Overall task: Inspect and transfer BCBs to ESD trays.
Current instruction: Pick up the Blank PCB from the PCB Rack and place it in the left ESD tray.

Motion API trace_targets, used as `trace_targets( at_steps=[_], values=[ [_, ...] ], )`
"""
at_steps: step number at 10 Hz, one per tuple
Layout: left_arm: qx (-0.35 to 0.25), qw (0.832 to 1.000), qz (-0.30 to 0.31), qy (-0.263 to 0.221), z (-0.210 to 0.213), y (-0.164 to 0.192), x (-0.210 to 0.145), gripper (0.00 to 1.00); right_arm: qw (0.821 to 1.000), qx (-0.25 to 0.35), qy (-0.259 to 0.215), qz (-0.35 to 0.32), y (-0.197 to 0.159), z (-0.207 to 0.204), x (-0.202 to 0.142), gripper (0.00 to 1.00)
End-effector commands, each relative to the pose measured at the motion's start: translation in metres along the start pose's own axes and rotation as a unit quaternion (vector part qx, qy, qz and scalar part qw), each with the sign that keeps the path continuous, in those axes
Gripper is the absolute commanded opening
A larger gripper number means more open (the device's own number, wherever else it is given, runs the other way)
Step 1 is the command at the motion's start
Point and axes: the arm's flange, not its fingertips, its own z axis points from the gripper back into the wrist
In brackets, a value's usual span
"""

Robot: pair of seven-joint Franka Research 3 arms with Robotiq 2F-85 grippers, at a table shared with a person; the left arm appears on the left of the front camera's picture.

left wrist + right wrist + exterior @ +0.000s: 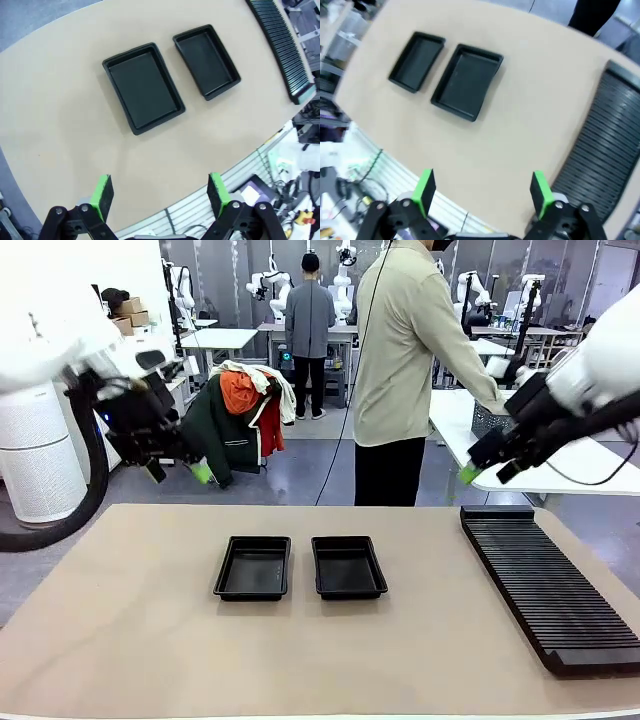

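the long black ribbed rack (550, 585) lies along the right side of the worktop (120, 620). the nearer esd tray (348, 567) sits flat on the worktop well to the left of the rack. the farther esd tray (253, 568) sits just beyond it on the side away from the rack. the two lie side by side with a narrow gap, not touching, and both show their black floors.

the right hand (486, 473) hangs in the air by the rack's near end, its green-tipped fingers spread wide and holding nothing. the left hand (180, 472) hangs in the air well away from the rack, past the farther tray, fingers spread just as wide and gripping nothing.

a person (405, 360) stands beyond the worktop's far edge, left of the rack's far end, one arm reaching to a white table behind the rack.
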Motion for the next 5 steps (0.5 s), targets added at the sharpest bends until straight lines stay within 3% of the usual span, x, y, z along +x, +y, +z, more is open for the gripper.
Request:
trace_targets(
  at_steps=[1, 5],
  values=[
    [-0.052, 0.998, 0.047, 0.000, 0.024, -0.001, 0.009, 1.00, 0.998, 0.043, 0.024, -0.047, -0.017, 0.032, 0.012, 1.00],
    [-0.115, 0.987, 0.106, -0.039, 0.087, 0.001, 0.014, 1.00, 0.985, 0.089, 0.064, -0.134, -0.045, 0.091, 0.021, 1.00]
  ],
)
